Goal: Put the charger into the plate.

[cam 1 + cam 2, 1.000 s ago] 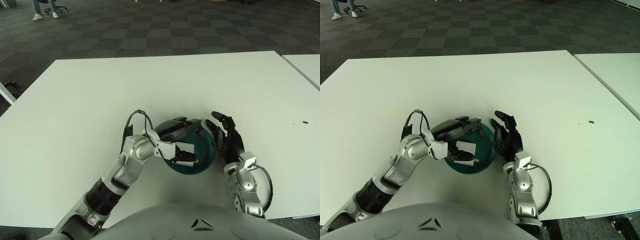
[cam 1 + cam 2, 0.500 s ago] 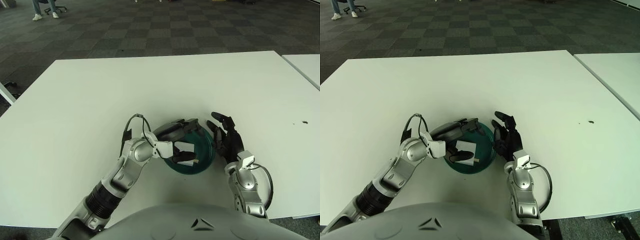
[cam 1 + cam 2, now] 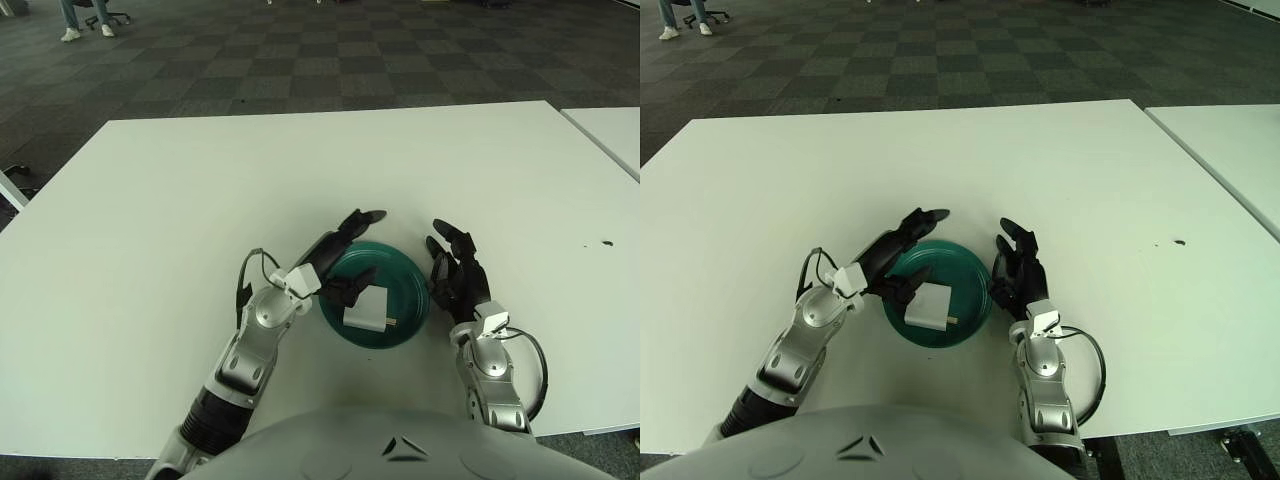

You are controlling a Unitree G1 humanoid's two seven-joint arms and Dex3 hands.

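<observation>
So from my seat: the big white table (image 3: pixel 180 200) fills most of the view, with the teal plate (image 3: pixel 402 283) sitting close to the near edge, roughly in the middle left to right. Everything else I'll place off that plate.

The left hand (image 3: pixel 335 260) is moving at the plate's left rim, fingers spread apart and gripping nothing. The long upper fingers reach up past the plate's far-left rim, and the lower finger sticks out over the plate's left side. The right hand (image 3: pixel 456 282) is just beside the plate's right rim, fingers fanned open and pointing away from me, empty too. I can't tell if it's actually touching the rim or just next to it.

The charger (image 3: pixel 365 310) is a small white block lying flat inside the plate, on the near-left part of the dish. It sits just below the left hand's lower finger (image 3: pixel 910 281), so close I can't tell if they touch. It's clearly apart from the right hand, with the bare right half of the plate between them.

Room-wise: there's loads of bare table beyond the plate and out to both sides, while the near edge is only a short strip from the plate. A second white table (image 3: pixel 610 135) sits off past the right edge with a gap between, and there's a small dark speck (image 3: pixel 606 242) on the tabletop well to the right of the plate.
</observation>
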